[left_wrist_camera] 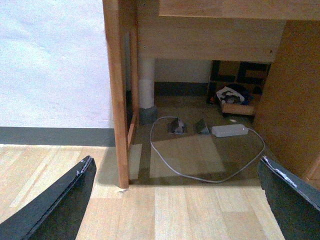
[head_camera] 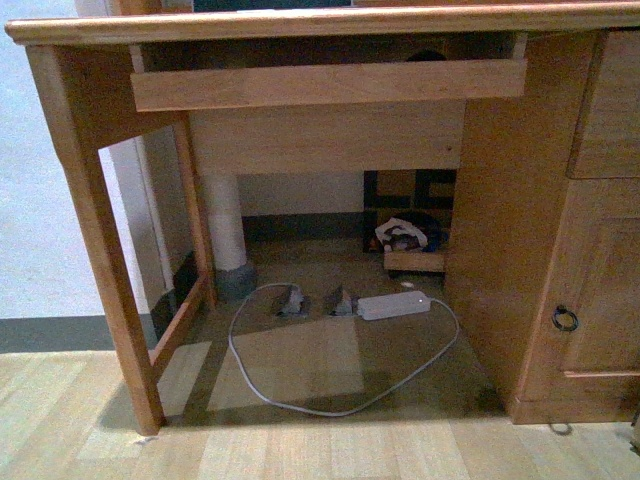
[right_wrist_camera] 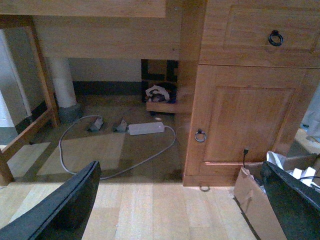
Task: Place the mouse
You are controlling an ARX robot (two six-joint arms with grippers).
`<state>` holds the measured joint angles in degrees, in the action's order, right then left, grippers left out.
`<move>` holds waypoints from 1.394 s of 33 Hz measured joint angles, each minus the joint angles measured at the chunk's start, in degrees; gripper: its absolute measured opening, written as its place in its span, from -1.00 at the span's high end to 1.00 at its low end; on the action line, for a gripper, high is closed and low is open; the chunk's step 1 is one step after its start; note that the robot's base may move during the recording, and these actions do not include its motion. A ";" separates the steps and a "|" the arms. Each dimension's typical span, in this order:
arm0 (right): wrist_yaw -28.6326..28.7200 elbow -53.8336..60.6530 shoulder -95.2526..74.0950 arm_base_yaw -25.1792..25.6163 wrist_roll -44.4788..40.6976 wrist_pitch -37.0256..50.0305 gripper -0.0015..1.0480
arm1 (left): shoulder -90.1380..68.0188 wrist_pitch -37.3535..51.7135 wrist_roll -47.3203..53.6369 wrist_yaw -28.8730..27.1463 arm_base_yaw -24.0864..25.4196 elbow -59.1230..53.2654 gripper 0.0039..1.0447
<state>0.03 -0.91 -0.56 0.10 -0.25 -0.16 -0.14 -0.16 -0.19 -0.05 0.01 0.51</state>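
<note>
You are facing a light brown wooden desk (head_camera: 300,20) that stands on a pale wooden plank floor (head_camera: 330,450).

Under the desk top is a long pull-out wooden shelf (head_camera: 330,85). In the gap above it, near its right end, sits a small dark round-topped shape (head_camera: 425,54). It may be the black mouse, but it is too dim there to be sure. Neither wrist view shows it.

Your left gripper (left_wrist_camera: 175,162) hangs above the floor in front of the desk's left leg. Its two black fingers (left_wrist_camera: 60,200) are spread wide apart, with nothing between them.

Your right gripper (right_wrist_camera: 180,167) hangs in front of the brown cupboard door (right_wrist_camera: 245,120) with the dark ring handle (right_wrist_camera: 200,136). Its black fingers (right_wrist_camera: 65,205) are wide apart too, and nothing is held there.

On the floor under the desk lies a flat white power box (head_camera: 393,305), and a grey cable (head_camera: 300,405) runs from it in a big loop. A torn brown cardboard box (right_wrist_camera: 250,200) sits on the floor just beside the cupboard.
</note>
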 joint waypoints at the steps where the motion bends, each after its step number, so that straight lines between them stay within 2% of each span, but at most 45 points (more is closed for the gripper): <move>1: 0.00 0.00 0.00 0.00 0.00 0.00 -0.87 | 0.00 0.00 0.00 0.00 -0.02 0.00 -0.88; 46: 0.00 0.00 0.00 -0.04 0.00 0.00 -0.87 | -0.04 -0.02 0.00 0.00 0.00 0.00 -0.88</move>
<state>0.03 -0.91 -0.56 0.05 -0.25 -0.16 -0.19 -0.19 -0.19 -0.05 0.01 0.51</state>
